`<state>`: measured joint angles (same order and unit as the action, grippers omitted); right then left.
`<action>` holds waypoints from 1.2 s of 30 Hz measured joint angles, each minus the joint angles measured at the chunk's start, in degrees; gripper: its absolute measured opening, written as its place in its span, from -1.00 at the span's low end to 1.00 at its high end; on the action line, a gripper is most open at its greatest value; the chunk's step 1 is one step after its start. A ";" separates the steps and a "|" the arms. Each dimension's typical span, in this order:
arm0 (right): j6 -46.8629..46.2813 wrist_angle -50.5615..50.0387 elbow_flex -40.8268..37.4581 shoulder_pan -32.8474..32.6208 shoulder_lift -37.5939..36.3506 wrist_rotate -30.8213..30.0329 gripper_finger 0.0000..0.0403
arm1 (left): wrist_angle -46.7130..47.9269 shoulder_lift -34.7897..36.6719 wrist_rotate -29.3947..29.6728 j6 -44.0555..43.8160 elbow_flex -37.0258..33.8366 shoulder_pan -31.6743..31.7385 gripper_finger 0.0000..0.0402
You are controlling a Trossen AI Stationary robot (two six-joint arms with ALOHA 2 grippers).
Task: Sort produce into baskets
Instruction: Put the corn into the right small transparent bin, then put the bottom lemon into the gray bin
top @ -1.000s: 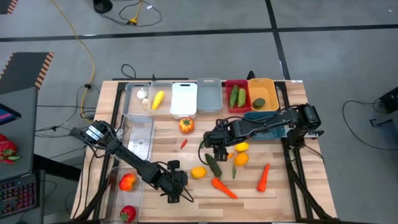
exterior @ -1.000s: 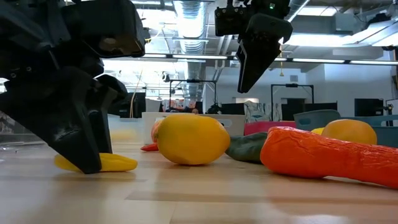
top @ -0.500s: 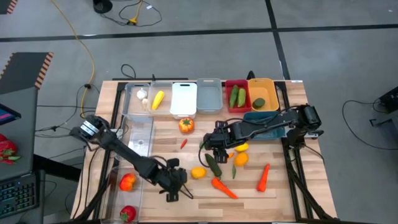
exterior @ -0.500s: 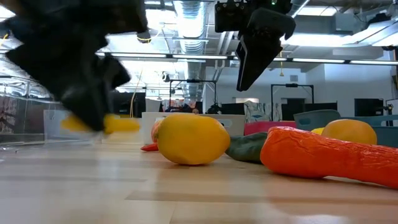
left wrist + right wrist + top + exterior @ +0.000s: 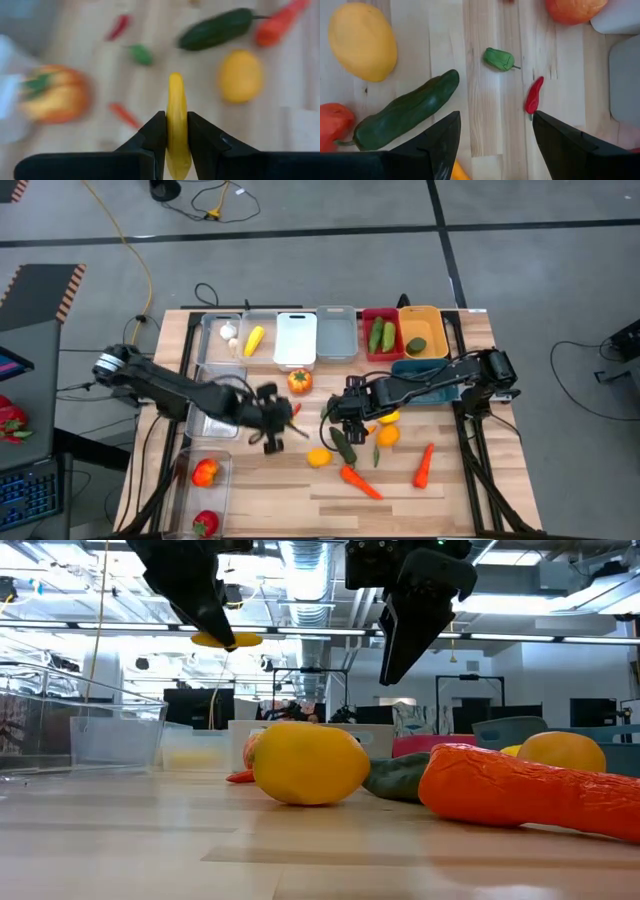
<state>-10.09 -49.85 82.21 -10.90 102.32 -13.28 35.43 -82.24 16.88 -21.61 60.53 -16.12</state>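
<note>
Presently the item in hand is a small yellow chili [image 5: 176, 120], a slim curved piece pinched at about mid-length between the jaws of the left gripper [image 5: 272, 430], which are drawn narrow on it. The low view shows it carried clear of the worktop [image 5: 450, 490], well above the loose produce. It appears light, rigid and smooth-skinned; being narrow and tapered it could pivot or slide in a two-point hold, so a grip across the thickest part of the body, as now, is judged the sound one. Below and beyond it lie an orange tomato [image 5: 299, 380], a red chili [image 5: 534, 95], a small green chili [image 5: 498, 59], a cucumber [image 5: 407, 110], a lemon [image 5: 308, 763] and a carrot [image 5: 520, 790], the cucumber's stem end against the carrot and the others apart from one another on the boards. The right gripper [image 5: 349, 412] hangs over the cucumber and chilies with its jaws standing wide and holding nothing. Along the far edge stands the row of baskets; the clear basket [image 5: 228, 345] there already contains a yellow piece [image 5: 254, 339] of like colour, and this is judged the probable destination. That piece is too small in the high view to identify with certainty. The red basket [image 5: 366, 317] holds green cucumbers.
</note>
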 joint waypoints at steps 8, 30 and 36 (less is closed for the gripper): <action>-0.02 3.73 0.00 0.00 0.00 0.07 0.37 | 11.50 8.03 8.57 6.17 0.00 12.52 -0.70; -0.02 6.07 0.00 0.05 0.00 0.33 0.37 | 12.47 3.74 10.18 21.20 0.07 42.86 -0.54; 0.02 6.19 0.00 0.05 0.00 0.35 0.37 | 12.49 0.47 8.95 21.44 0.07 45.01 -0.24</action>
<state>-10.07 -43.66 82.21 -10.85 102.33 -12.93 47.92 -81.77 25.83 -0.16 60.60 28.89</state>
